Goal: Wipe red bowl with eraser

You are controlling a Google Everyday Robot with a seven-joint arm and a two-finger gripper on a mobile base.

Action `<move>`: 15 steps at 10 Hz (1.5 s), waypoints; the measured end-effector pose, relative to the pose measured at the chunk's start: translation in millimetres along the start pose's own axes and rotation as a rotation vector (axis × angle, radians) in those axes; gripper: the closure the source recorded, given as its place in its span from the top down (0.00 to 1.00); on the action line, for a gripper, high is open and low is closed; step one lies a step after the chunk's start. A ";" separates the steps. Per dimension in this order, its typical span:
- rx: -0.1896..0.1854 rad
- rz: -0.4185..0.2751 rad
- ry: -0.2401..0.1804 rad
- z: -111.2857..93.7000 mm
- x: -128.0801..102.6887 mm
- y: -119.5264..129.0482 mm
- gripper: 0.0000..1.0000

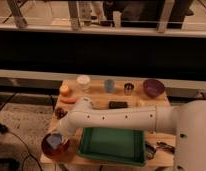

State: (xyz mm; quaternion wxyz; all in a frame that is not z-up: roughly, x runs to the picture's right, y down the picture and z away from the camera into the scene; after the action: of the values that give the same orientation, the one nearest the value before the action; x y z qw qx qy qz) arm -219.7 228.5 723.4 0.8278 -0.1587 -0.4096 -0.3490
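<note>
End effector [57, 140] low over the table's [96, 99] front-left corner, clamped on the eraser [55, 141], which we see inside the red bowl [55, 146], just left of the green tray [114, 145].

A wooden tabletop [96, 95] carries a green tray [113, 145] at its near edge. Along the far edge stand a white cup [83, 82], a light-blue cup [109, 85], a small metal cup [128, 89] and a dark purple bowl [153, 87]. A dark oblong object [117, 105] lies mid-table; an orange fruit [64, 89] and a carrot [67, 100] sit left.
</note>
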 end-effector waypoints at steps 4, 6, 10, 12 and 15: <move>-0.002 -0.015 0.041 -2.2 -3.3 -4.8 0.35; 0.004 -0.017 0.088 -7.1 -6.7 -7.2 0.36; 0.020 -0.038 0.144 -15.7 -13.2 -15.9 0.03; 0.026 -0.038 0.142 -15.3 -19.2 -18.3 0.00; 0.028 -0.025 0.122 -11.6 -27.7 -19.6 0.00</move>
State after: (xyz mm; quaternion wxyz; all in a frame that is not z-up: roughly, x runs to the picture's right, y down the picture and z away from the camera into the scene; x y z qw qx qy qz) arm -238.7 220.7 694.0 0.8490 -0.1202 -0.3650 -0.3626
